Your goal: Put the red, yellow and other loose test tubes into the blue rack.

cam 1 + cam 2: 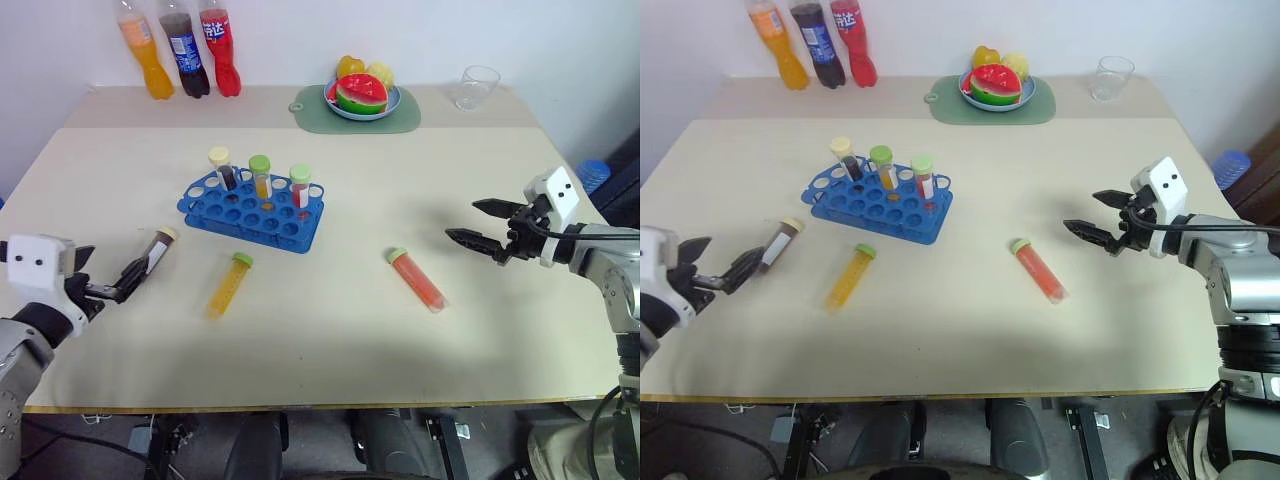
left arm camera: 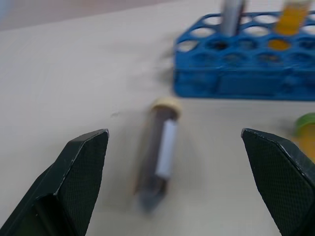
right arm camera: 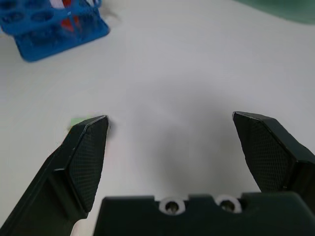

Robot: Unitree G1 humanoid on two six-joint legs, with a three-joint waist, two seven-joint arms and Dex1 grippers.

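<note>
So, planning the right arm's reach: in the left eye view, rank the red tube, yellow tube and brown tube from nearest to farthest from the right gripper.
1. Red tube, just left of the right gripper.
2. Yellow tube, mid-table.
3. Brown tube, far left, before the left gripper.

Each arm is grey metal and ends in a white box-shaped wrist block with small dark screw holes. The left claw and the right claw have black, tapered fingers with finely textured pads. A black cable runs along the right forearm.

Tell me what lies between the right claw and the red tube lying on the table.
Nothing: in the left eye view, bare tabletop separates the open right claw from the red tube.
</note>
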